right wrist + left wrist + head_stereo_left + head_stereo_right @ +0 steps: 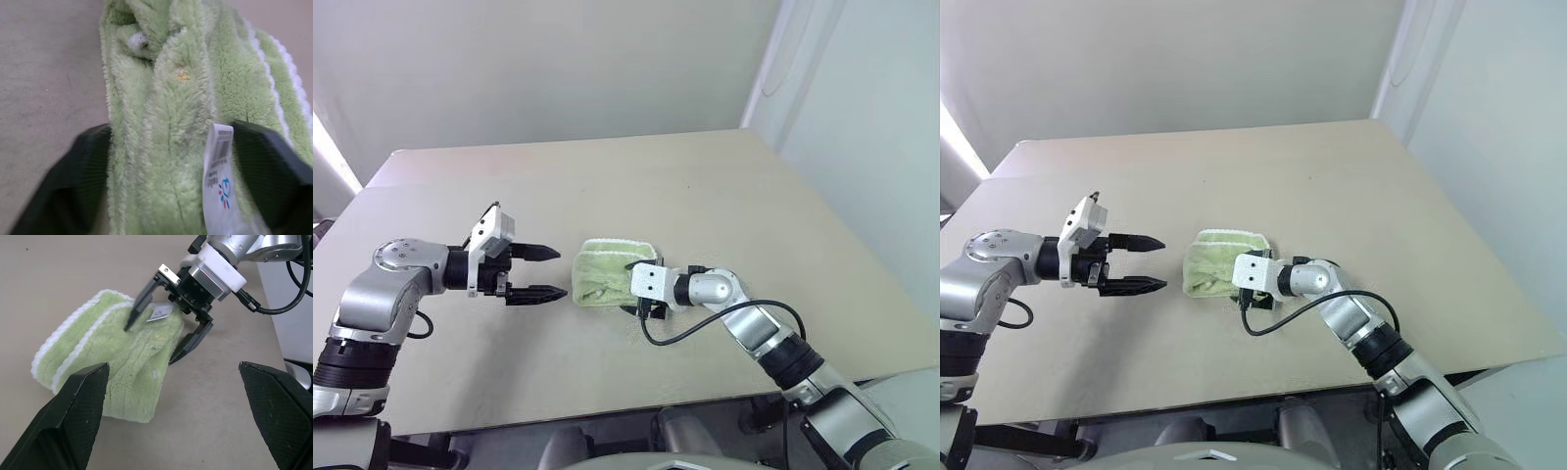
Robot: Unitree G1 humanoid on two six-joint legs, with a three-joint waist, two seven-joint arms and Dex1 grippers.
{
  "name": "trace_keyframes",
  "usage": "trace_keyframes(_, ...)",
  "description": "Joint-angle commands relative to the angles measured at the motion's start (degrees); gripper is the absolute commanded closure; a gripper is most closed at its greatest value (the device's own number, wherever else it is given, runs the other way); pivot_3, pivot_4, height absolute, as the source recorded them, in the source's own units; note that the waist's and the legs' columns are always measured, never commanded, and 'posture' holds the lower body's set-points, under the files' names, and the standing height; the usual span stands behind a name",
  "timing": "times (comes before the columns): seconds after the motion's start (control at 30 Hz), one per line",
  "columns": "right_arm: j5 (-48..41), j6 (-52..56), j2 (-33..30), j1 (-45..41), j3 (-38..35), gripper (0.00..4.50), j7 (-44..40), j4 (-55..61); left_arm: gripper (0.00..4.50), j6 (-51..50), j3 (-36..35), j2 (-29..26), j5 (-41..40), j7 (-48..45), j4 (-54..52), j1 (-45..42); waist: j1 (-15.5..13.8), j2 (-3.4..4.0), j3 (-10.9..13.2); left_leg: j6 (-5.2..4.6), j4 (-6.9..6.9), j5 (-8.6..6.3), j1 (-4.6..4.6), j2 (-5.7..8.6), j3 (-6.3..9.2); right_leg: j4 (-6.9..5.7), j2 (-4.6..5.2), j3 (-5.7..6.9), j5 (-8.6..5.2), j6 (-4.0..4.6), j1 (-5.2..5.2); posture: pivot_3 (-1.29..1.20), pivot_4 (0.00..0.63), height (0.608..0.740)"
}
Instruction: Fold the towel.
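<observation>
towel (607,274) near edge: hidden behind the right gripper (641,305)
towel label (219,183) print: too small to read

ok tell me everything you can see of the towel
The towel is a small lime-green terry cloth with thin white edging, folded into a thick, slightly rumpled bundle. It lies on the beige table, near the middle. A white care tag with a barcode sticks out at one end. The right pincer straddles that tagged end, fingers either side, not fully shut. The open left pincer hovers nearby, apart from it.
</observation>
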State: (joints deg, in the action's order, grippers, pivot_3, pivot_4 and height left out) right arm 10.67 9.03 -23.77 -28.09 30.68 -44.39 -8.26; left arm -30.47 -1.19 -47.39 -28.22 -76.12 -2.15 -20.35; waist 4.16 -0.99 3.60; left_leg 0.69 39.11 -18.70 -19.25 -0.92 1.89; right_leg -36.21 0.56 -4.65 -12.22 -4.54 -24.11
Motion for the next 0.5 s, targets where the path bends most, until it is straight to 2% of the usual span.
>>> trace_keyframes(0.03, 2.9, -0.4, -0.7, -1.6, -0.7, 1.73, 0.6, -2.4, 0.0, 1.5, -1.0, -0.1, 0.1, 0.4, 0.9, -0.6, -0.1, 0.0, 0.0, 0.0, 0.0, 0.0, -0.01, 0.0, 0.0, 0.0, 0.0, 0.0, 0.0, 0.0, 0.0, 0.0, 0.0, 0.712)
trace_keyframes(0.2, 3.5, -0.9, 0.1, -2.0, -1.0, 3.57, 0.7, -3.1, 0.0, 1.4, -1.0, 0.3, -0.1, 0.9, 2.1, -1.9, -0.1, 0.0, 0.0, 0.0, 0.0, 0.0, -0.12, 0.01, 0.0, 0.01, 0.01, 0.0, 0.0, 0.01, -0.07, 0.0, 0.0, 0.712)
trace_keyframes(0.3, 3.6, -0.4, 0.8, -2.3, -1.4, 4.47, 1.1, -3.1, 0.0, 1.0, -0.8, 0.4, -0.2, 1.2, 2.6, -2.4, -0.1, 0.0, 0.0, 0.0, -0.01, 0.0, -0.16, 0.01, 0.0, 0.03, 0.01, 0.0, 0.0, 0.01, -0.1, 0.0, 0.0, 0.712)
trace_keyframes(0.5, 1.9, 1.6, 1.5, -3.3, -4.4, 4.47, 1.4, -0.1, 0.0, 1.5, -0.1, 0.9, 0.6, 1.8, 4.5, -3.9, -0.1, 0.0, 0.0, 0.01, 0.0, 0.0, -0.12, 0.01, 0.01, 0.0, 0.0, 0.01, 0.01, 0.01, -0.1, 0.0, 0.0, 0.712)
